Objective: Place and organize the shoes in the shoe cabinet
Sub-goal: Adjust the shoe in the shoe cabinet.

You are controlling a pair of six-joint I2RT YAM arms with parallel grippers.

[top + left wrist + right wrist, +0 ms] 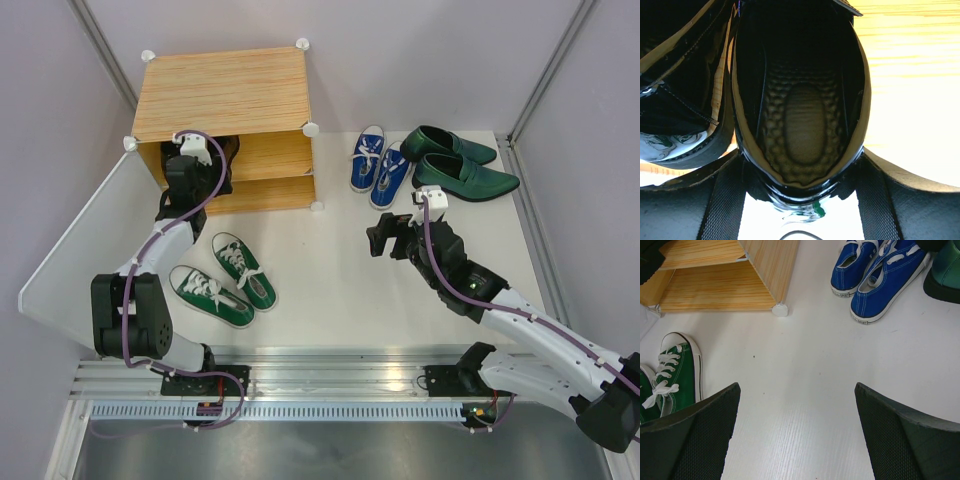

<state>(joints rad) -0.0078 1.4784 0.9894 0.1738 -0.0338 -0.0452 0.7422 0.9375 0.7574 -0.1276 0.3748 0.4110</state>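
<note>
Shoe cabinet [225, 90] stands at far left of tabletop [340, 300]; frosted door panel [70, 255] swung open to its left.

Left arm [170, 225] reaches into the upper shelf. Wrist view: one black ankle boot [800, 125] upright on the wood-grain shelf, opening toward the camera, heel end between the two fingers [720, 200]. Left jaws straddle the heel closely on both sides; cannot tell whether they press on it or only flank it. Second black boot [675, 100] just beside the first, to its left in that view.

Right arm [470, 285] over the middle-right of the tabletop. Right jaws wide apart, nothing between them, bare white surface below; fingers [695, 440] clear of all shoes.

Green sneakers [222, 280]: side by side on the tabletop, in front of the cabinet, near the left arm.
Blue sneakers [378, 165]: together, right of the cabinet.
Dark-green loafers [462, 165]: just right of the blue pair, at the far right edge
</note>
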